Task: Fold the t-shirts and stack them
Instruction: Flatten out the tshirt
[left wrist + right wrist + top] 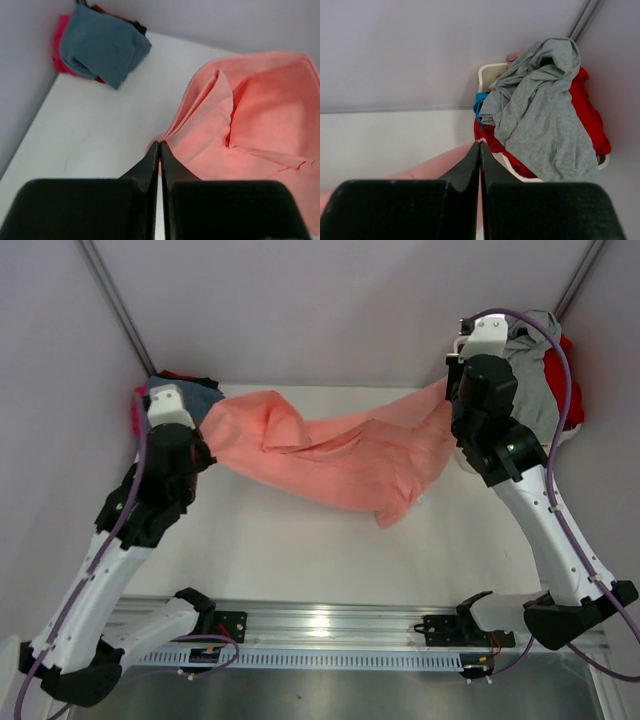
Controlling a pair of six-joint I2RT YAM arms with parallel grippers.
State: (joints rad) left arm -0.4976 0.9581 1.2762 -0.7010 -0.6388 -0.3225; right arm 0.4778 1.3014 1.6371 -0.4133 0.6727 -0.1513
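We hold the pink shirt [340, 455] stretched across the middle of the table [300, 550], the left gripper [159, 146] pinched tight on its left end and the right gripper [480, 146] clamped on its right end. In the far-left corner sit folded shirts [102, 45]; a grey shirt [540, 115] drapes the basket [487, 72] at far right.

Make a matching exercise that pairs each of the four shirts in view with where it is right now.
Things:
1. salmon-pink cloth t-shirt
2. teal-blue folded cloth shirt
3. grey crumpled cloth shirt
4. red cloth shirt

Places:
A. draped over the heap in the white plastic basket, far right
B. pinched by the left end effector and the right end effector, hanging between them
C. lying in the far left corner
D. in the basket, under the grey one

Pairs: 1-B, 2-C, 3-A, 4-D
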